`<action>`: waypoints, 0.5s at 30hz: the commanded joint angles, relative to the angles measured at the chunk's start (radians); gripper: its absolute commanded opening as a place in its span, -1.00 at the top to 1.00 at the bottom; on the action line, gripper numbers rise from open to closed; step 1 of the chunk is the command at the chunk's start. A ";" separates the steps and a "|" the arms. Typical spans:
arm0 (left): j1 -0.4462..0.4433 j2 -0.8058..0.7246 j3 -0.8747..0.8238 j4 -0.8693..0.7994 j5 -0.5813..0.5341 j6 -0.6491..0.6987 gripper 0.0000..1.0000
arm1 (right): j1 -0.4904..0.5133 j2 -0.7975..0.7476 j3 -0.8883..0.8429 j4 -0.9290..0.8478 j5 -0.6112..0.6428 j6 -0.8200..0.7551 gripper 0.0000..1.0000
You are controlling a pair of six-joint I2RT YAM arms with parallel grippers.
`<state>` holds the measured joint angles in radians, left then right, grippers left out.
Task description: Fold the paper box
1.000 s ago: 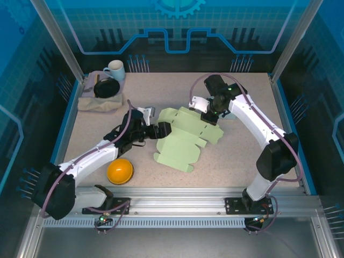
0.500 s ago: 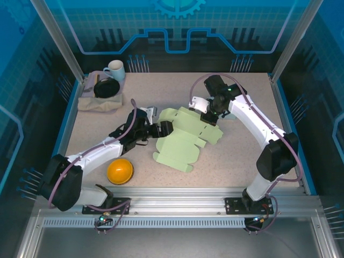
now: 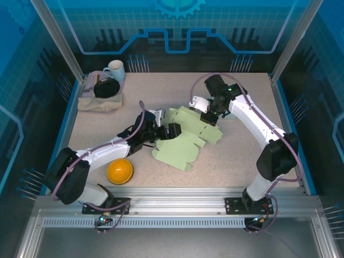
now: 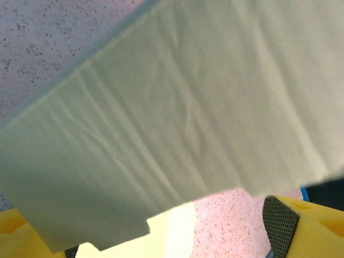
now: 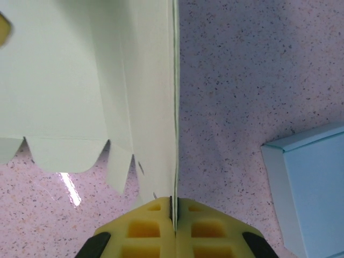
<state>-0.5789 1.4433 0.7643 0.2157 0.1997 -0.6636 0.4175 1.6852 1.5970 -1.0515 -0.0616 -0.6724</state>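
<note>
The paper box (image 3: 185, 138) is a flat, light green cut-out lying unfolded in the middle of the table. My left gripper (image 3: 171, 130) is open at its left edge. In the left wrist view a raised green panel (image 4: 177, 107) slants close over my left gripper (image 4: 172, 239), whose yellow fingers (image 4: 282, 220) stand wide apart at the bottom corners. My right gripper (image 3: 207, 116) is shut on the sheet's far right edge. In the right wrist view my right gripper (image 5: 174, 207) pinches a thin upright flap (image 5: 156, 107) between its closed yellow fingers.
An orange bowl (image 3: 120, 171) sits near the left arm's forearm. At the far left corner a white mug (image 3: 114, 70) and a black bowl (image 3: 106, 87) rest on a beige cloth (image 3: 99, 103). A light blue flat piece (image 5: 309, 183) lies right of the right gripper.
My left gripper has slid right, to the paper's left edge, and the left part of the sheet has shifted and lifted a little. The right arm has stayed put.
</note>
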 commanded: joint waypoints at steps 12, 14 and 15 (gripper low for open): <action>0.002 -0.007 0.043 0.007 0.008 0.009 -0.78 | -0.011 -0.070 -0.081 0.061 -0.026 0.003 1.00; 0.016 -0.041 0.035 -0.016 0.022 0.011 -0.78 | -0.011 -0.081 -0.096 0.075 -0.015 0.002 1.00; 0.025 -0.061 0.026 -0.023 0.029 0.012 -0.78 | -0.009 -0.087 -0.101 0.081 -0.009 0.002 1.00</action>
<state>-0.5709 1.4532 0.7753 0.2108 0.2012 -0.6811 0.4179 1.6341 1.5131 -1.0016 -0.0597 -0.6724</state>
